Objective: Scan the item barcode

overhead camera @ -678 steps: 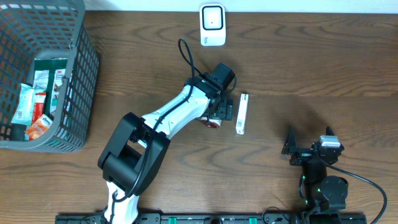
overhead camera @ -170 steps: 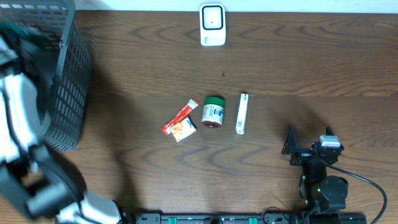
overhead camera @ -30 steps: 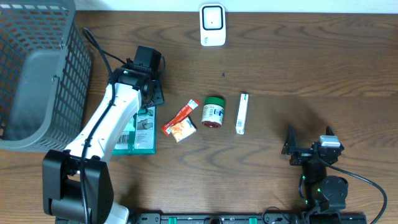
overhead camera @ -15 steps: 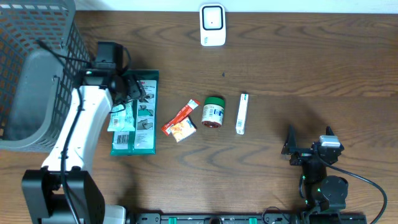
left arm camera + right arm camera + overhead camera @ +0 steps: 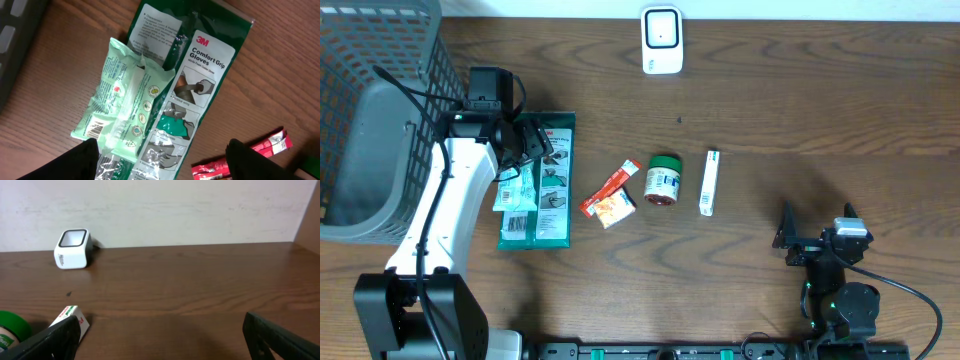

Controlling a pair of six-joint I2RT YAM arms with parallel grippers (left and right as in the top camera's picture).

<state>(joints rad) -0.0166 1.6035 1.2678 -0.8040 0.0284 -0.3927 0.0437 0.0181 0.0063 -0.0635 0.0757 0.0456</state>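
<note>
Left gripper (image 5: 161, 164): fingers spread wide and empty, hanging well above two packets at centre left of the overhead frame. In the left wrist view only its dark fingertips (image 5: 75, 162) showed, at the bottom edge.

Below it lay a pale green crinkled plastic pack (image 5: 125, 100), flat, overlapping the left edge of a dark green flat glove packet (image 5: 202, 75). A barcode was visible at the pack's lower-left end in the wrist view. Both rested on the brown wooden table (image 5: 820, 120).

A grey mesh basket (image 5: 380, 120) stood at the upper left of the overhead frame, just left of the left arm.

Right of the glove packet, in a row across the middle and, but for the touching first two, apart from one another: a red stick sachet, an orange square packet, a green-lidded round jar (image 5: 663, 180) on its side, and a slim white carton (image 5: 708, 183).

A white box-shaped scanner (image 5: 661, 39) sat at the top centre, well apart from every item.

Right gripper (image 5: 160, 335): fingers spread wide, nothing between them, parked at the lower right of the overhead frame, well apart from the items.
</note>
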